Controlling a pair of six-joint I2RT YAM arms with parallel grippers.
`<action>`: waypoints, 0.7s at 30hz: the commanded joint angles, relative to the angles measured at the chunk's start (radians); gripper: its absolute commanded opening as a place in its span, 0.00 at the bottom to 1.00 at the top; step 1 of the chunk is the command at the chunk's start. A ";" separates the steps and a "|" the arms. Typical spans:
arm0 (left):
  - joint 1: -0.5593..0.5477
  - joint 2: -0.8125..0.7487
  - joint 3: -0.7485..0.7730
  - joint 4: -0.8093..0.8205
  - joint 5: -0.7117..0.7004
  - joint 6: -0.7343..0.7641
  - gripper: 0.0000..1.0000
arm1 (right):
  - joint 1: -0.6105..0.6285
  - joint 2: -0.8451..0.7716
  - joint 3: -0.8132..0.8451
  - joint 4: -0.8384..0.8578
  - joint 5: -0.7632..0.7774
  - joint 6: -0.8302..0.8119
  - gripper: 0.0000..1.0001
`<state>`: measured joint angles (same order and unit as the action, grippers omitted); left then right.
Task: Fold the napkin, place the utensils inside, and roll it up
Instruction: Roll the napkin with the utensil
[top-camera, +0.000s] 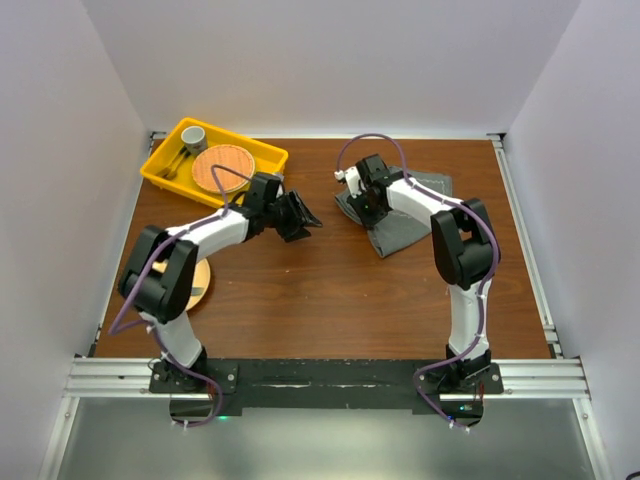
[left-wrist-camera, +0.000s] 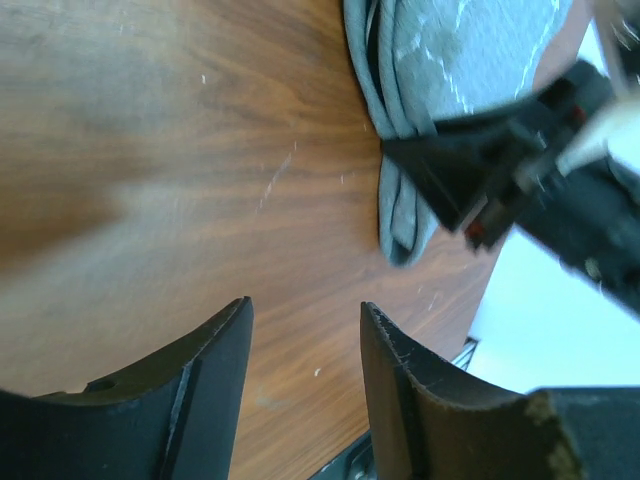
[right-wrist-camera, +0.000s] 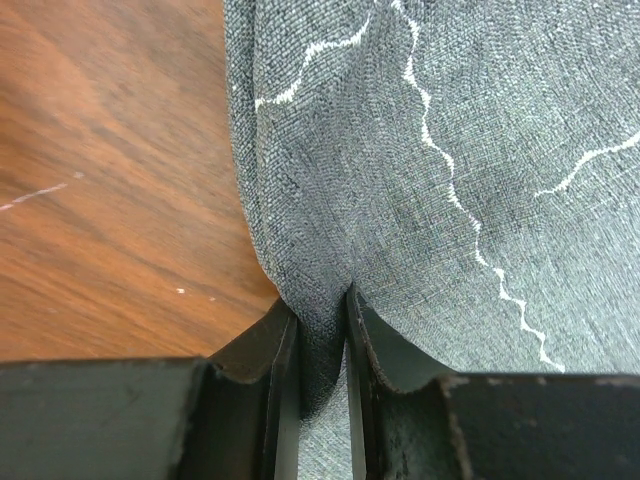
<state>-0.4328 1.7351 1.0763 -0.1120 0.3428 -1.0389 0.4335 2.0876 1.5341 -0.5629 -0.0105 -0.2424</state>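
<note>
Two claws, two different states: the right gripper (right-wrist-camera: 320, 310) is pressed together on a fold of the napkin (right-wrist-camera: 450, 150), with a ridge of grey-green cloth pinched between its fingers at the edge that faces the other arm. The left gripper (left-wrist-camera: 305, 312) stands spread, with only the bare wood of the table (top-camera: 330, 300) between its fingers. The napkin lies bunched on the far right part of the table, not flat. From above it is a rumpled heap, somewhat wider across the table than deep, so its hem lines give no clean axis yet. From the left gripper the cloth lies to the right and close by, near but not touching. The right arm is plainly the nearer one, being on the cloth already. The coming move looks like spreading or squaring the cloth for the first fold, so it probably turns on that gap. The free claw would have to cross rightward to a second edge, well clear of the pinched fold, so that the two grips can pull the cloth flat. The yellow tray (top-camera: 152, 166) sits at the far left corner, well apart from the napkin.
</note>
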 joint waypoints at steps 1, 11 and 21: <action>-0.014 0.098 0.100 0.153 0.028 -0.139 0.54 | 0.016 0.054 -0.019 -0.054 -0.180 0.049 0.00; -0.070 0.290 0.252 0.146 -0.093 -0.214 0.63 | 0.011 0.037 -0.055 -0.020 -0.267 0.071 0.00; -0.078 0.348 0.264 0.144 -0.194 -0.144 0.69 | -0.030 0.028 -0.080 -0.009 -0.347 0.066 0.00</action>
<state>-0.5114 2.0541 1.3128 -0.0074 0.1993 -1.2079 0.4026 2.0827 1.5082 -0.5114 -0.2813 -0.1936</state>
